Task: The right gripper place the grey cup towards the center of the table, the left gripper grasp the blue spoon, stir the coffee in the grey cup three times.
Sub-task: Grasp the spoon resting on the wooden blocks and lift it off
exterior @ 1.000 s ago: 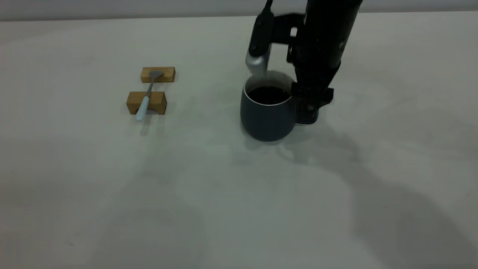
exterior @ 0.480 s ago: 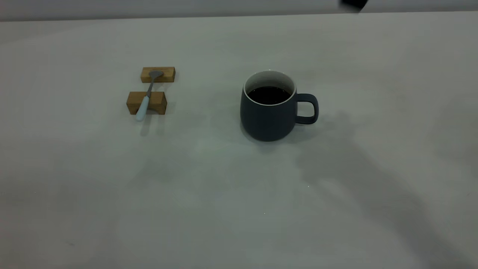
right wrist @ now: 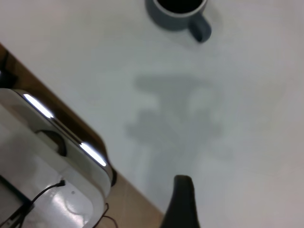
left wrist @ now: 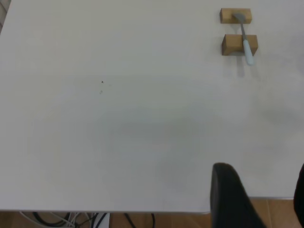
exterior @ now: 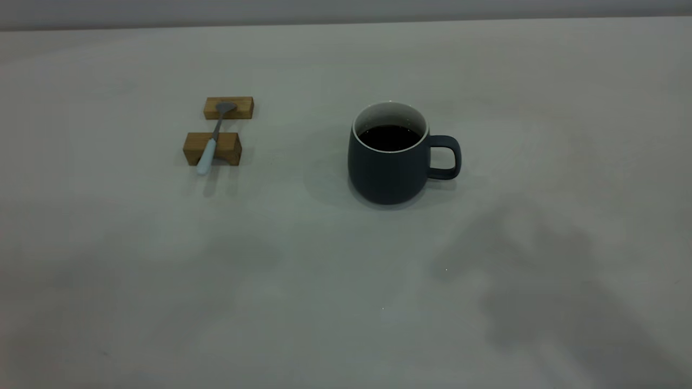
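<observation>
Exterior view is showing the slate-grey ceramic cup [exterior: 389, 156] of dark coffee [exterior: 389, 138] sitting mid-table, released; the pale-blue-handled metal spoon [exterior: 212, 139] is lying ungrasped across tan wooden blocks [exterior: 212, 148]; stirring is remaining; left gripper [left wrist: 259, 199] is looking spread, right gripper's [right wrist: 183, 202] state I cannot tell.

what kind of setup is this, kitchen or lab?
Likely a lab test bench: a bare off-white table, a grey cup of coffee and a blue spoon staged on wooden blocks, cables below the table edge.
</observation>
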